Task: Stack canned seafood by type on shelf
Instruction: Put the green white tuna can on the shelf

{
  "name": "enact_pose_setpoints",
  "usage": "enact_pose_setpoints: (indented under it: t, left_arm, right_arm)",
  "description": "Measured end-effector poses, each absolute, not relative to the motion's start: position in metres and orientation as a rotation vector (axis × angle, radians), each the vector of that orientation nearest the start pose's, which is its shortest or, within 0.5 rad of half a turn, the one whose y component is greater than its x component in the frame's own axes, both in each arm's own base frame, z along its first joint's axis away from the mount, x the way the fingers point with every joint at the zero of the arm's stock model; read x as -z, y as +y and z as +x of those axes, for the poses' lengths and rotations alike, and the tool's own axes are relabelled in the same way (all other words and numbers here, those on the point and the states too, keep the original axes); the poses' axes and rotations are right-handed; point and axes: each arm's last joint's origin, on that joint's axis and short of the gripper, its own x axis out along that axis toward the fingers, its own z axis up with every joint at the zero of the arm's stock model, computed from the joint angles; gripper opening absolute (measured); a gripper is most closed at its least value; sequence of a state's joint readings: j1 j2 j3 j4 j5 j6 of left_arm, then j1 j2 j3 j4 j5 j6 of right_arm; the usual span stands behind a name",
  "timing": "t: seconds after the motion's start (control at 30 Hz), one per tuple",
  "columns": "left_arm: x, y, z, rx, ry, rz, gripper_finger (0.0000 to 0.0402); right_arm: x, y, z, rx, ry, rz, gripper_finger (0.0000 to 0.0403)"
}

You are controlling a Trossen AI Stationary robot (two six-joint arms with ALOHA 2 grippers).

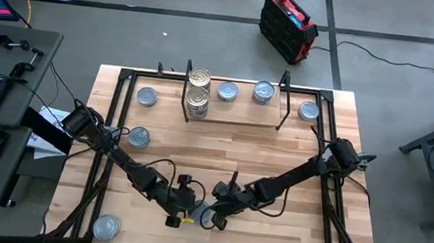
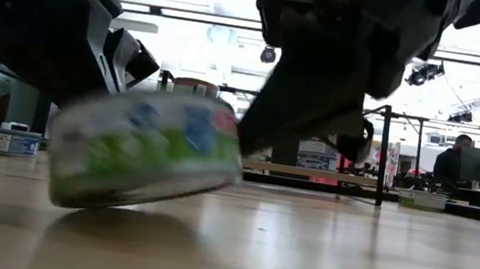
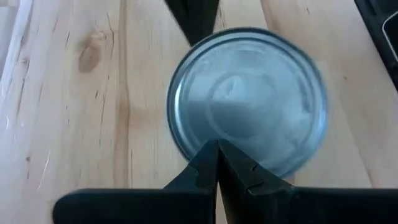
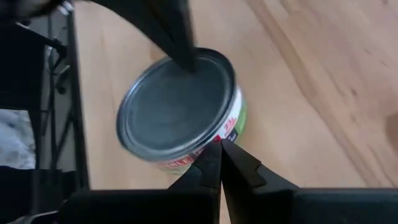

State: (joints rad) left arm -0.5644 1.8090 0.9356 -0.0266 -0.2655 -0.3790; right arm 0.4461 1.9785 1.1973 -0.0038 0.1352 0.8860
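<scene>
Silver-lidded tin [image 1: 202, 213] is tilted near the table's [image 1: 269, 238] front edge, wedged between the left gripper [image 1: 184, 216] and right gripper [image 1: 216, 215]; both claws are pressed together, gripping nothing. Shelf [image 1: 234, 111] stands well apart.

Seven flat round silver-lidded tins [image 1: 147, 96] show from above, one between the arms [image 1: 202, 214]. Two flat round gold-lidded tins [image 1: 199, 78] stand on the one light wooden shelf [image 1: 242, 112].

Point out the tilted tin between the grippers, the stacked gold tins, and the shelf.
Tilted green-labelled tin [image 2: 145, 150]: low view, side label.
Stacked gold-lidded tins [image 1: 199, 77]: high view, top lid.
Light wooden shelf [image 1: 242, 108]: high view, bare board.
</scene>
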Motion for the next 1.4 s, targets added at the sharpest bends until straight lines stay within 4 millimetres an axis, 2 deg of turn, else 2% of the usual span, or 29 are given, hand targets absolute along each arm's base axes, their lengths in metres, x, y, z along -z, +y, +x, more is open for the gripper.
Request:
enact_pose_setpoints:
  t: [0.2, 0.5, 0.6, 0.77, 0.93, 1.0, 1.13, 1.3, 1.4]
  left_arm:
    - [-0.130, -0.175, 0.295, 0.088, 0.871, 0.045, 0.0000]
    - [-0.132, -0.168, 0.300, 0.062, 0.865, 0.032, 0.0000]
    - [-0.134, -0.161, 0.295, 0.026, 0.911, 0.107, 0.0000]
    - [-0.159, -0.143, 0.273, -0.098, 0.995, 0.203, 0.0000]
    - [-0.192, -0.139, 0.245, -0.234, 0.964, 0.134, 0.0000]
    - [-0.200, -0.143, 0.233, -0.269, 0.915, 0.073, 0.0000]
    - [-0.201, -0.157, 0.210, -0.320, 0.838, -0.094, 0.0000]
    - [-0.201, -0.179, 0.191, -0.315, 0.795, -0.249, 0.0000]
    - [-0.202, -0.186, 0.184, -0.330, 0.760, -0.304, 0.0000]
  right_arm:
    - [-0.164, 0.176, 0.382, 0.031, 0.733, 0.619, 0.0000]
    - [-0.172, 0.171, 0.388, 0.060, 0.704, 0.577, 0.0000]
    - [-0.176, 0.166, 0.389, 0.056, 0.693, 0.552, 0.0000]
    - [-0.203, 0.157, 0.389, -0.016, 0.627, 0.544, 0.0000]
    - [-0.228, 0.158, 0.400, -0.188, 0.570, 0.488, 0.0007]
    - [-0.240, 0.163, 0.410, -0.253, 0.570, 0.425, 0.0025]
    - [-0.245, 0.176, 0.425, -0.355, 0.714, 0.228, 0.0096]
    - [-0.240, 0.187, 0.439, -0.410, 0.873, 0.009, 0.0206]
    - [-0.230, 0.188, 0.447, -0.415, 0.944, -0.088, 0.0248]
